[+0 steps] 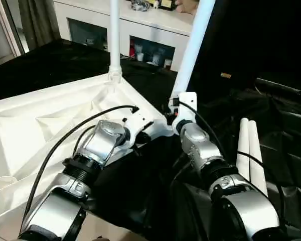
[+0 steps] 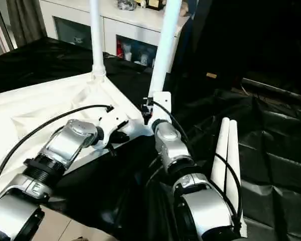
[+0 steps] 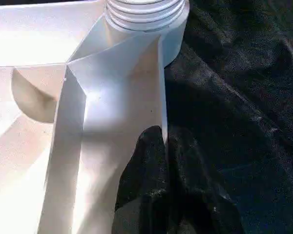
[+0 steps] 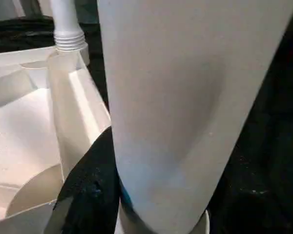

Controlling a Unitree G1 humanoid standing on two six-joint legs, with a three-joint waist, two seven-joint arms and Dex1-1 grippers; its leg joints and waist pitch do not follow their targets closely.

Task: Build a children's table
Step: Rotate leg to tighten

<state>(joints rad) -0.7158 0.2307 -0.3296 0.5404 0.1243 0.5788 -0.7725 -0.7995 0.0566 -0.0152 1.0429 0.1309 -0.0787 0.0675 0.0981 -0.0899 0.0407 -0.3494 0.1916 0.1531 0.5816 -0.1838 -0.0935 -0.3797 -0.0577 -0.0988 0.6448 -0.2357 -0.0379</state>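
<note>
One table leg [image 1: 193, 47] between the right gripper's [image 1: 176, 108] jaws.

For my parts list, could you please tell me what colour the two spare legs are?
Plain white. The spare legs show best in the right eye view, lying on black sheeting.

Black sheeting [image 1: 271, 115]: glossy, creased, spread over the work surface and draped in folds at the right; also seen at close range as crumpled black plastic [image 3: 244, 122].

White cabinet [image 1: 140, 27]: low unit at the far side, white top, open-fronted or glazed compartments below. One compartment [image 1: 151, 51] holds small items, red and white among them, too small to tell apart. Small objects stand on its top [image 1: 150, 5], blurred.

Curtain [image 1: 37, 20]: grey-brown, hanging at the far left, beside a pale door or window frame [image 1: 10, 27].

Tan floor [image 1: 105, 228]: strip at the near edge.
</note>
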